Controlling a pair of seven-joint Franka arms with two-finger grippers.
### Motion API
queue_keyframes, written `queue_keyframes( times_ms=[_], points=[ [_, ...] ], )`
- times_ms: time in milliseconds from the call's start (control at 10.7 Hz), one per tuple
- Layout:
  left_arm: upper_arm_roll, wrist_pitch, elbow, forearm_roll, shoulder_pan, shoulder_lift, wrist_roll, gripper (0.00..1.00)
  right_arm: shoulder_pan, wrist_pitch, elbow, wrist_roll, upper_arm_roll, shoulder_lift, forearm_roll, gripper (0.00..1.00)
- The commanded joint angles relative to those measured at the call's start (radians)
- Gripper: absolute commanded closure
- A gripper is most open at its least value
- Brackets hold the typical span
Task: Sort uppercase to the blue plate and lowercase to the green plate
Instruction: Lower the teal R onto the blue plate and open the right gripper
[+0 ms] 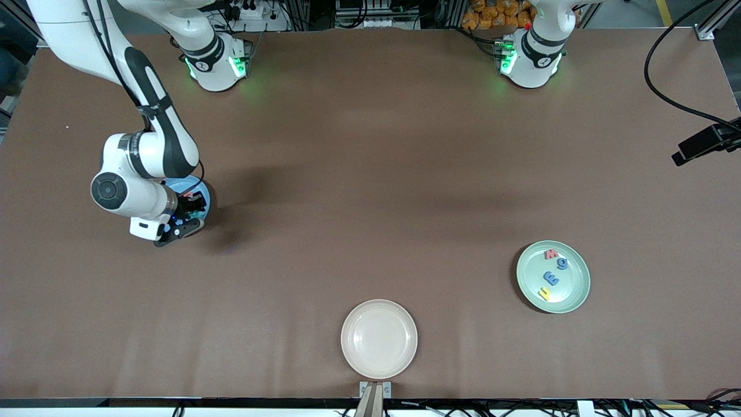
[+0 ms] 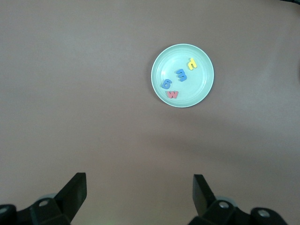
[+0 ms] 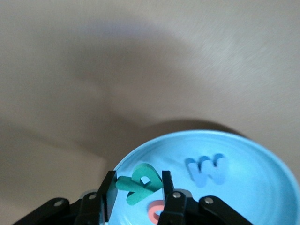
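My right gripper [image 1: 188,213] [image 3: 138,185] is shut on a teal uppercase R-like letter [image 3: 140,183] and hangs low over the blue plate [image 1: 180,186] [image 3: 253,192] at the right arm's end of the table. A blue W [image 3: 207,169] lies flat in that plate, and a red Q [image 3: 156,212] shows partly under my fingers. The green plate [image 1: 574,289] [image 2: 200,89] at the left arm's end holds several lowercase letters: red [image 1: 551,253], two blue [image 1: 551,278], and yellow [image 1: 545,293]. My left gripper [image 2: 139,180] is open, empty and high above the table.
A beige plate [image 1: 379,339] with nothing in it sits near the table's front edge, midway between the arms. My black left gripper with a cable juts in over the table's edge at the left arm's end.
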Motion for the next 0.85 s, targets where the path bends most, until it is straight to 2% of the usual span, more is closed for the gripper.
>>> queue_keyframes(
  times_ms=[0, 188, 376, 751],
  points=[
    [0.008, -0.004, -0.013, -0.015, -0.002, -0.025, 0.022, 0.0, -0.004, 0.031, -0.053, -0.027, 0.006, -0.021, 0.031, 0.52],
    [0.008, -0.004, -0.013, -0.012, -0.002, -0.024, 0.021, 0.0, -0.004, 0.022, -0.05, -0.027, 0.006, -0.021, 0.031, 0.24],
    [0.008, -0.004, -0.013, -0.017, -0.004, -0.027, 0.022, 0.0, 0.0, 0.004, -0.036, -0.019, 0.008, -0.031, 0.031, 0.22],
    [-0.004, -0.004, -0.013, -0.02, -0.002, -0.025, 0.022, 0.0, 0.005, -0.184, 0.12, 0.108, 0.009, -0.083, 0.028, 0.22]
  ],
)
